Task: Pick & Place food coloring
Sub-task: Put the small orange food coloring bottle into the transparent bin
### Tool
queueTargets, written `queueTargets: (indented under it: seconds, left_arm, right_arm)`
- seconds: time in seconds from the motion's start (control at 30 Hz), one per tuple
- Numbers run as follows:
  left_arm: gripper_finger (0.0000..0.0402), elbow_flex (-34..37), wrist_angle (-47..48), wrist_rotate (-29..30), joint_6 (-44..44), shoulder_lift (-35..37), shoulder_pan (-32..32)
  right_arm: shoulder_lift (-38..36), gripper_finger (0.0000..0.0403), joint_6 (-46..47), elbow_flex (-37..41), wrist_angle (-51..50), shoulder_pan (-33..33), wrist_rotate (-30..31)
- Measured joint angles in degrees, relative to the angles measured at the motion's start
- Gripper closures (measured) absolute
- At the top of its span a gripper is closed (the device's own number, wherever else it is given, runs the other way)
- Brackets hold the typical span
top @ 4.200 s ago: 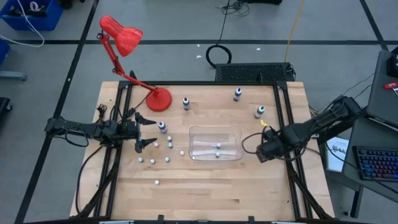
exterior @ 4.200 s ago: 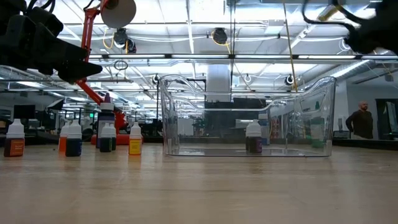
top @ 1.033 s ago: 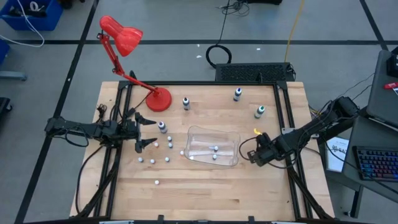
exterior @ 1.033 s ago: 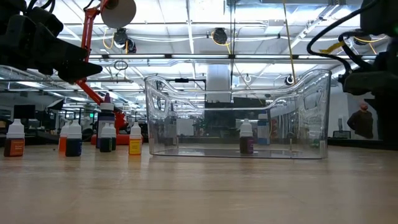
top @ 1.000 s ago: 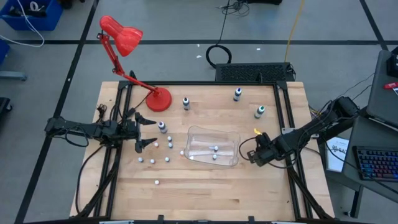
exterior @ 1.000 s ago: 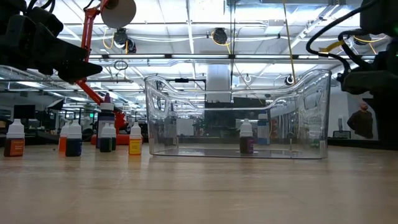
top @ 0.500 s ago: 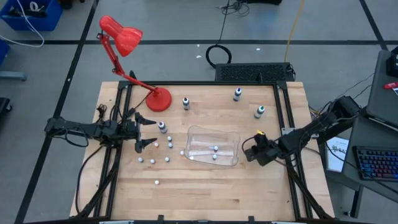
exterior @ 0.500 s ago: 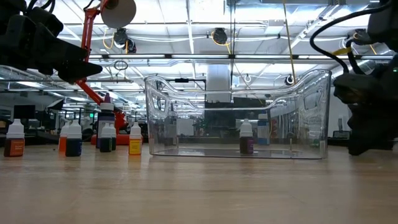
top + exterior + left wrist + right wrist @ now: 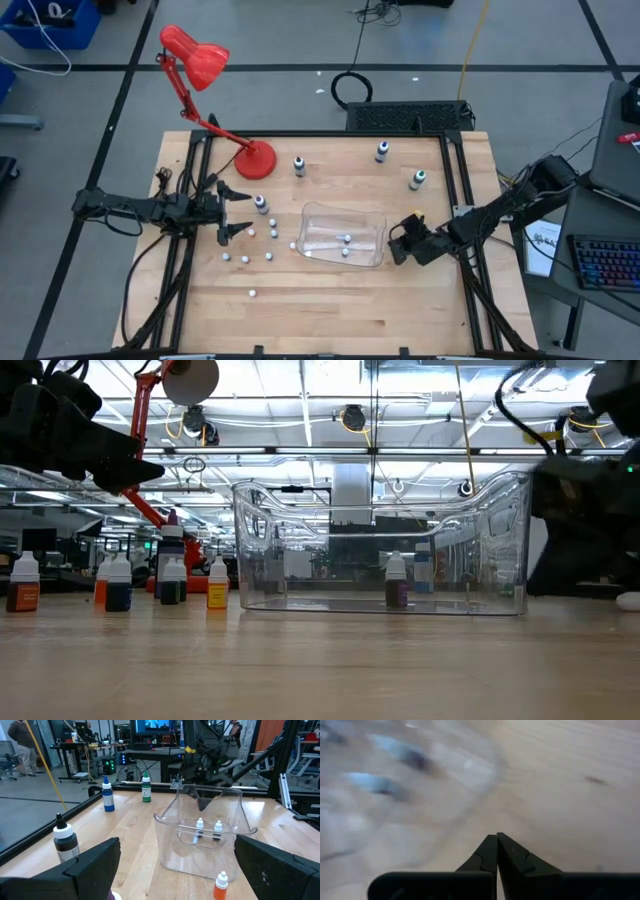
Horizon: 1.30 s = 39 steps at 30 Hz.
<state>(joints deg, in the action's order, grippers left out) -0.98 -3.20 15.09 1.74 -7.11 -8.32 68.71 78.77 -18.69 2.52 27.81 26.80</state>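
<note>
The right tool (image 9: 398,243), pressed together and empty, is now moving beside the clear bin (image 9: 343,237), having shifted it toward the loose bottles (image 9: 257,244).

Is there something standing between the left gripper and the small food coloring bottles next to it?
Nothing visible. The left gripper, fingers open, hangs beside the loose food coloring bottles, with only bare table between. The clear bin lies beyond them.
</note>
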Motion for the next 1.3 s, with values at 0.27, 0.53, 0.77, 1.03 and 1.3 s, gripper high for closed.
queueTargets:
  seconds: [0.27,0.53,0.77,1.03,1.3]
  left_arm:
    - [0.0014,0.0,0.0,0.0,0.0,0.0,0.0]
    - [0.0014,0.0,0.0,0.0,0.0,0.0,0.0]
    - [0.0014,0.0,0.0,0.0,0.0,0.0,0.0]
    - [0.0014,0.0,0.0,0.0,0.0,0.0,0.0]
    - [0.0014,0.0,0.0,0.0,0.0,0.0,0.0]
  right_arm:
    - [0.0,0.0403,-5.0,0.0,5.6,0.0,1.9]
    - [-2.1,0.0403,-14.2,-1.0,5.6,2.8,-0.9]
    - [-5.8,0.0403,-23.0,-16.5,-22.5,4.2,-1.6]
    - [-1.2,0.0403,-27.0,-38.1,-68.2,4.2,-15.7]
    - [-0.7,0.037,-30.2,-29.3,-69.2,0.7,-29.5]
